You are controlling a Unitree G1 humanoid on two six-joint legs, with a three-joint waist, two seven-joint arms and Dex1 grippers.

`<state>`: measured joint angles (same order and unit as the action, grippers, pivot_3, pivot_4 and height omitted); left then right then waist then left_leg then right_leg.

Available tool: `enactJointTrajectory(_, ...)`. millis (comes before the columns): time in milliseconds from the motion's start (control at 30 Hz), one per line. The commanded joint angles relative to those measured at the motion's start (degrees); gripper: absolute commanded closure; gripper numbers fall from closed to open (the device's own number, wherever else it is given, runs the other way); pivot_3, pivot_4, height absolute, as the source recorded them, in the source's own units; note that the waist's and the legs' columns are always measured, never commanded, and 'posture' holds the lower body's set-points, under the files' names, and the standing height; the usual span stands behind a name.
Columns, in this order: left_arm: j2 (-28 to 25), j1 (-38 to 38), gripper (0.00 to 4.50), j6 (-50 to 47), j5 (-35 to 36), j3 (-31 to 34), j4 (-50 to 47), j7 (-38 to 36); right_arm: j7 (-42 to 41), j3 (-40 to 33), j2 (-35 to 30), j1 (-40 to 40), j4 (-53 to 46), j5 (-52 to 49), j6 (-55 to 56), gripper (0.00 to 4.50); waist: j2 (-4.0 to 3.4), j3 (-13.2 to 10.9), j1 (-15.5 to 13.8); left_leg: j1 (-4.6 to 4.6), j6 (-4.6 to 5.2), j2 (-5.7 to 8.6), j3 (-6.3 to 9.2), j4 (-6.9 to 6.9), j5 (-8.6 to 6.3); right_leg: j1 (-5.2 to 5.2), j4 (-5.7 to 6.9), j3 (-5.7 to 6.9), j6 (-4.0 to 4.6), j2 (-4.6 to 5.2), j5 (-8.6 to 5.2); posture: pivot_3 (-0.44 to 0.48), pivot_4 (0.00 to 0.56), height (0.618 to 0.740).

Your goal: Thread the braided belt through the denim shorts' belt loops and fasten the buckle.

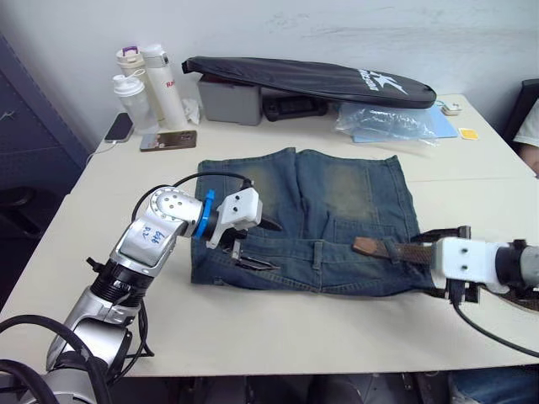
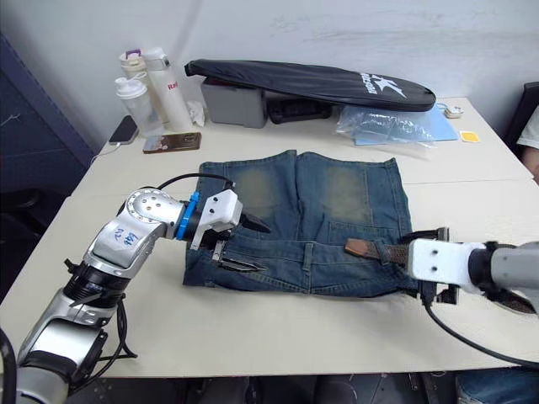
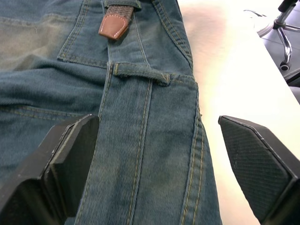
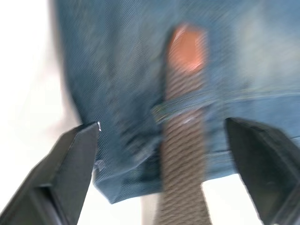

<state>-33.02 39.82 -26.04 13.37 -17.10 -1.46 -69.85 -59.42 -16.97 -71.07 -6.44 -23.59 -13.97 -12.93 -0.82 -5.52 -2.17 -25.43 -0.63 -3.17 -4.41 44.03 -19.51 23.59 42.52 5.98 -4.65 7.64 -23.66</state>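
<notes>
Behind the pale table (image 1: pixel 278 332), a white wall is seen, and along the table's far edge are ranged three bottles (image 1: pixel 147 84), two phones (image 1: pixel 168 140), a grey box (image 1: pixel 229 99), a long black bag (image 1: pixel 312 80) and a clear plastic packet (image 1: pixel 389 122). At the centre of the head views the denim shorts (image 1: pixel 337 202) are laid flat, with the waistband towards the lower edge of the frame and the legs towards the top. The braided belt (image 1: pixel 396 250) is seen on the right part of the waistband; its tan tip (image 1: pixel 365 247) has been passed under one of the belt loops (image 4: pixel 185 110) and lies on the denim just beyond it. Another loop (image 3: pixel 140 72) is seen empty in the left wrist view. The left gripper (image 1: pixel 253 244) is held over the left end of the waistband, fingers spread wide with nothing between them. The right gripper (image 4: pixel 161 173) is set at the right edge of the shorts, fingers likewise spread wide, with the belt lying between them and touched by neither.
</notes>
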Motion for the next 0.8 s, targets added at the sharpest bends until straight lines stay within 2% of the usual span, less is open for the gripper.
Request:
enactJointTrajectory(33, 0.3, 1.1, 0.0, 1.0, 0.0, 0.2, -0.7, -0.2, 3.7, -4.1, 4.0, 2.4, -6.7, -8.4, -12.5, 0.07, 0.01, 0.0, 0.0, -0.01, 0.01, -0.02, 0.0, -0.01, 0.0, 0.02, 0.0, 0.0, 0.03, 0.0, -0.02, 0.0, 0.15, 0.622)
enactJointTrajectory(167, 1.4, 1.7, 0.0, 1.2, -0.1, 0.0, -0.5, 0.1, 9.3, -0.4, 8.0, 5.0, -10.5, -7.8, -18.6, 0.07, 0.0, 0.0, 0.0, -0.01, 0.01, -0.07, 0.01, -0.01, -0.01, 0.02, 0.03, -0.05, 0.15, 0.0, -0.08, 0.0, 0.15, 0.622)
enactJointTrajectory(267, 3.5, 2.9, 0.0, 1.1, -0.1, -0.1, 0.5, 1.3, 10.0, 2.0, 9.0, 4.0, -13.5, -8.4, -21.9, 0.07, 0.0, 0.0, -0.2, -0.03, 0.06, -0.07, -0.01, -0.05, -0.03, 0.03, 0.04, -0.03, 0.19, 0.0, -0.1, 0.0, 0.15, 0.622)
enactJointTrajectory(400, 8.9, 7.2, 0.0, 1.6, -1.2, -1.2, 4.9, 3.9, 9.2, 0.7, 7.8, 0.2, -18.3, -10.6, -28.4, 0.07, 0.0, 0.0, -0.9, -0.09, 0.21, 0.01, -0.06, -0.07, -0.11, 0.03, 0.05, 0.0, 0.19, -0.06, -0.1, 0.0, 0.15, 0.622)
enactJointTrajectory(600, 18.6, 16.9, 0.0, 7.3, -5.4, -4.5, 18.7, 5.8, 11.1, -3.7, 8.8, -3.5, -24.4, -11.7, -35.5, 0.07, 0.01, 0.0, -1.2, -0.14, 0.46, 0.27, -0.05, -0.11, -0.22, -0.01, 0.05, 0.16, 0.17, 0.0, -0.09, 0.0, 0.15, 0.622)
enactJointTrajectory(800, 30.7, 26.0, 0.0, 18.1, -12.6, -8.6, 42.9, 8.5, 15.9, -7.3, 12.2, -7.6, -31.8, -11.3, -41.6, 0.07, 0.03, 0.0, -1.2, -0.11, 0.6, 0.36, -0.02, -0.03, -0.19, 0.0, 0.01, 0.13, 0.16, 0.0, -0.09, 0.0, 0.15, 0.622)
